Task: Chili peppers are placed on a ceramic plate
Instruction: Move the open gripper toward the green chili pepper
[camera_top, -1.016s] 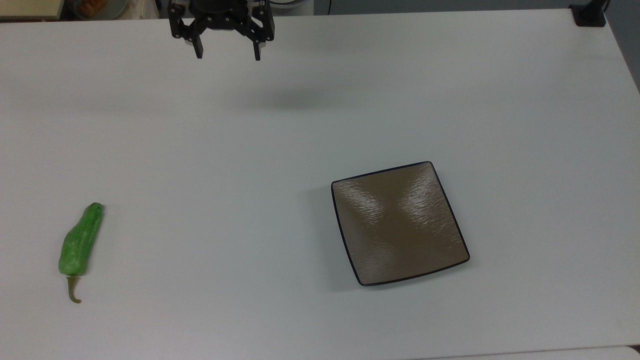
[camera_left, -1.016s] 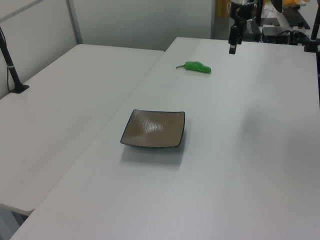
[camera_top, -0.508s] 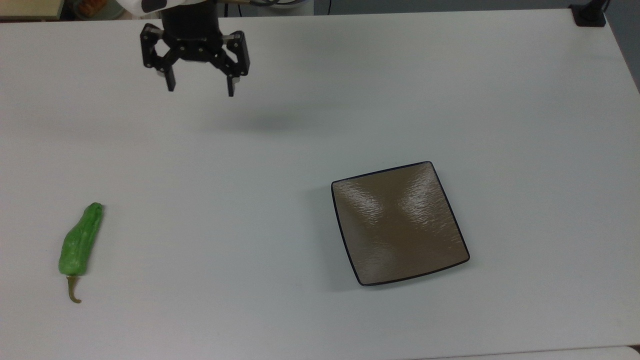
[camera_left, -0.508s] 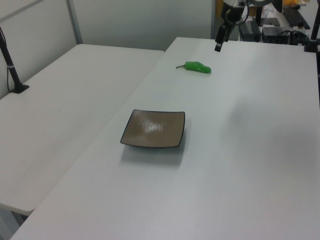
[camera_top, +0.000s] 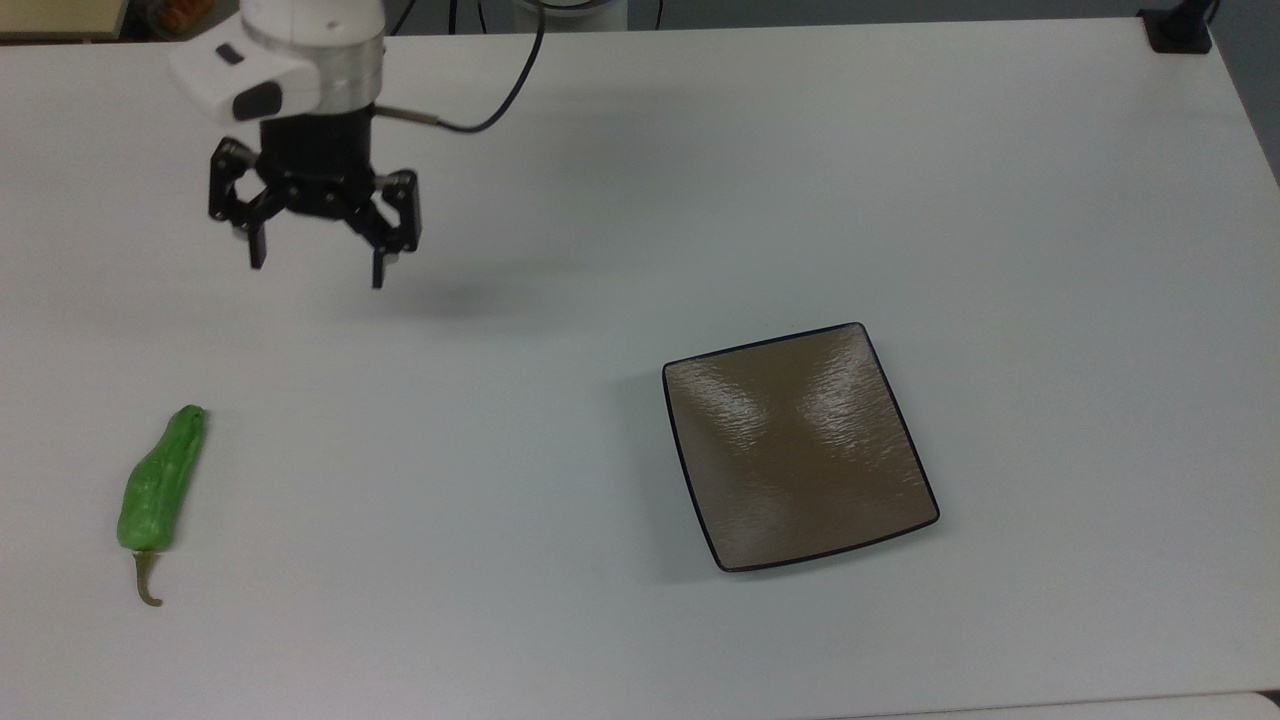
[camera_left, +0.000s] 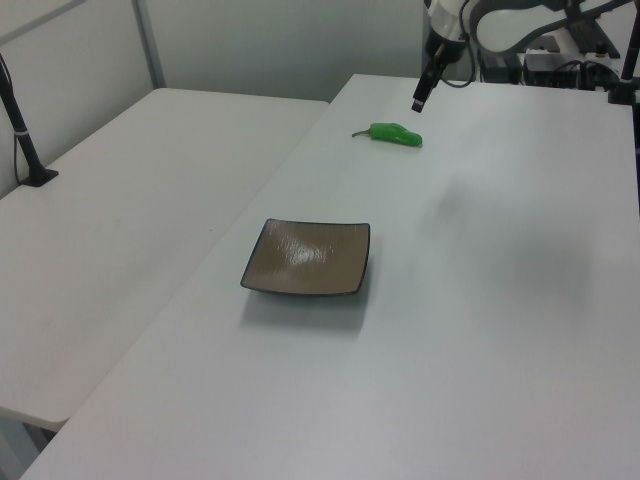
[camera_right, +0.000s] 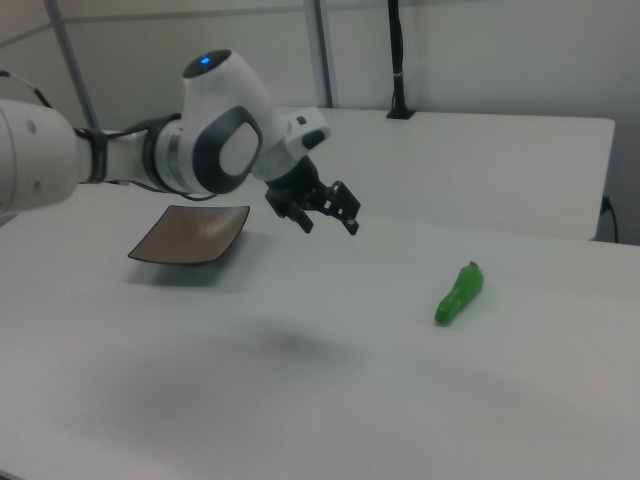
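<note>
- Far on the top view's left lies the bright green, wrinkled chili pepper (camera_top: 160, 482), flat on the table, thin curved stem pointing at the top view's bottom edge. Nothing is touching it.
- Next along, up and to the right of it in the top view, the black two-finger gripper (camera_top: 315, 265) hangs above the table with its fingers spread wide and nothing between them. It's well apart from the pepper, so we'd call the step in hand the reach.
- To do it well, we reckon we want to come down over the fat middle of the pepper, not the stem, with the fingers straddling its narrow width. As the claw sits now it'll likely need a bit of a twist to line up.
- Wrinkly skin looks soft, so we'd guess a gentle squeeze is plenty.
- Over on the top view's right sits the square, glossy brown ceramic plate (camera_top: 800, 445), nothing on it, well apart from the pepper, so a long carry is ahead.
- Surface is a plain white table (camera_top: 620, 200), smooth and bare-looking.
- Room-wise, the left view has a second white table (camera_left: 130, 210) alongside, pale wall panels behind.
</note>
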